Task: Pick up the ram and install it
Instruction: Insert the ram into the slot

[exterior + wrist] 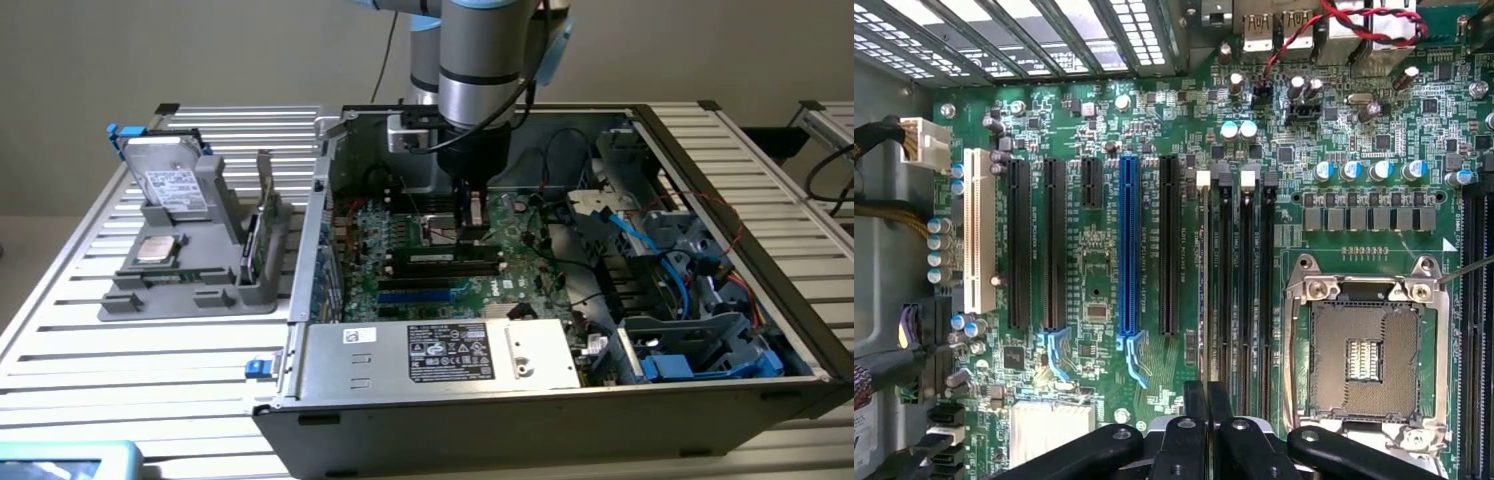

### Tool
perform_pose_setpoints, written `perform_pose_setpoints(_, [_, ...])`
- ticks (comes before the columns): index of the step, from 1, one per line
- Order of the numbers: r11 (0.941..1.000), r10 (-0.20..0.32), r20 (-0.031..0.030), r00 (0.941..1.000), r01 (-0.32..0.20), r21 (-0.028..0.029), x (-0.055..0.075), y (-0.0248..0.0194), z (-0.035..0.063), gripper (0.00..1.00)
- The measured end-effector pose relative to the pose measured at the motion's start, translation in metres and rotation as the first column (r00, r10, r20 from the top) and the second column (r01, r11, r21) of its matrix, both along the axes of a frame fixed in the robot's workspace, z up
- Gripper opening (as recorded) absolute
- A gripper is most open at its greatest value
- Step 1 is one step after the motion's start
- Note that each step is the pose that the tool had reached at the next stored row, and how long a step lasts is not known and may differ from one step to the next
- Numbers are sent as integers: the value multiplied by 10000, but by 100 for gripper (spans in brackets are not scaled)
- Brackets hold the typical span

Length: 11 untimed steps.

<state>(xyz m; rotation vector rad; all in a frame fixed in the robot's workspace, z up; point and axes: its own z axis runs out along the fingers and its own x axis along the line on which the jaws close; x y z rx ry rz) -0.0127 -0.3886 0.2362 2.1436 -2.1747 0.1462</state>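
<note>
The ram [451,257] looks to me like the dark strip lying along the black memory slots [1236,280], directly under the fingertips. I cannot tell whether it is seated or pinched. The gripper [470,240] has its fingers [1196,430] pressed nearly together. The arm [478,60] stands vertical at twelve o'clock above them, with the wrist straight and the tool low over the motherboard [1094,270] inside the open computer case [534,425]. The memory slots sit between a blue slot [1126,250] and the empty processor socket [1364,350]. At nine o'clock from the case, on the exterior view's left, a grey fixture [160,296] carries a hard drive [171,185] and a processor chip [158,249].
</note>
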Motion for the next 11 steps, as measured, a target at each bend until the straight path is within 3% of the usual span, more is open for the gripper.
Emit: perform_pose_setpoints(11, [10000, -1, 0, 10000, 1, -25, -1, 23, -14, 12])
